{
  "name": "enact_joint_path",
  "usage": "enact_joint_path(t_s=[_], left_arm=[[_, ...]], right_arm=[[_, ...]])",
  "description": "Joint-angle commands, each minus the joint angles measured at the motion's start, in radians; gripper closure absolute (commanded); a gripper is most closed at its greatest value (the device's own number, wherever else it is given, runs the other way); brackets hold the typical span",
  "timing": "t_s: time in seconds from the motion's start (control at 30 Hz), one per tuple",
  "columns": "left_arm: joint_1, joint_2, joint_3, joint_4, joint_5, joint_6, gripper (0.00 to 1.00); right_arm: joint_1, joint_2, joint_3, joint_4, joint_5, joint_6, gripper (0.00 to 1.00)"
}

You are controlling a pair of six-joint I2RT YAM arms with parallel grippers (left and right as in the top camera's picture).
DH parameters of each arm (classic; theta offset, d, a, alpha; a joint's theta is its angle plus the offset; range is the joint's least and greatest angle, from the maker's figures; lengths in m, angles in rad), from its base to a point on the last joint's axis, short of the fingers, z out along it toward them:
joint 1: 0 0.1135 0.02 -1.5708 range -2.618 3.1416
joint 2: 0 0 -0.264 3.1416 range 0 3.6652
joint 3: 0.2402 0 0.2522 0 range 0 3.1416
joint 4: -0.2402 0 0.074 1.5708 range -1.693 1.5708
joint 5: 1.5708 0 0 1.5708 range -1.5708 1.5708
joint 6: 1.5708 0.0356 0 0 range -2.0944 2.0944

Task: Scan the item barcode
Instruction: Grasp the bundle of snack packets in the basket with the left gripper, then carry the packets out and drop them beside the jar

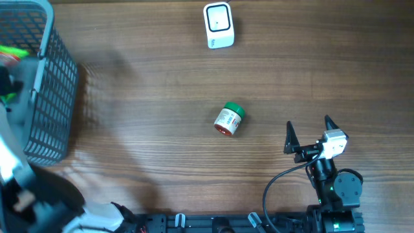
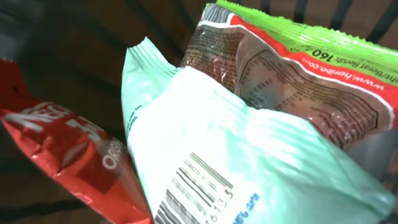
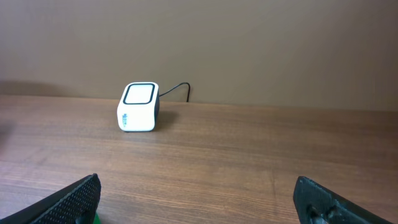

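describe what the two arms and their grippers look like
The right arm is black, with rounded joints and a white block at the wrist. A black cable loops from it to the base. The right gripper has two black, pointed fingers with a rough texture. The left arm is a blur of white and black; its gripper cannot be made out.

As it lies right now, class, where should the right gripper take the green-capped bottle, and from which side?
Probably the white labelled body of the bottle, from above with the open right gripper. It lies on its side, cap toward the scanner, so fingers closing across the round middle get two opposite walls.
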Motion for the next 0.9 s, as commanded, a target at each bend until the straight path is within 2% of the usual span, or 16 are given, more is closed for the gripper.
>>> enact_joint_path(t_s=[0.0,0.07,0.2,0.4,0.5,0.63,0.87], left_arm=[[0.002,-0.209,0.014,0.032,0.004,-0.025,0.96],[0.002,-0.282,0.014,0.033,0.004,-0.031,0.95],[0.001,-0.423,0.014,0.001,0.026,-0.138,0.95],[-0.085,-0.565,0.014,-0.233,0.177,-0.307,0.96],[-0.204,-0.578,0.014,-0.365,0.207,-0.32,0.96],[-0.384,-0.575,0.014,-0.467,0.206,-0.32,0.96],[-0.696,-0.491,-0.003,-0.54,0.18,-0.451,0.96]], right_arm=[[-0.006,0.001,-0.001,0.003,-0.005,-0.006,0.0],[-0.006,0.001,-0.001,0.003,-0.005,-0.006,0.0],[-0.006,0.001,-0.001,0.003,-0.005,-0.006,0.0],[-0.006,0.001,-0.001,0.003,-0.005,-0.006,0.0],[-0.006,0.001,-0.001,0.003,-0.005,-0.006,0.0],[-0.006,0.001,-0.001,0.003,-0.005,-0.006,0.0],[-0.006,0.001,-0.001,0.003,-0.005,-0.006,0.0]])
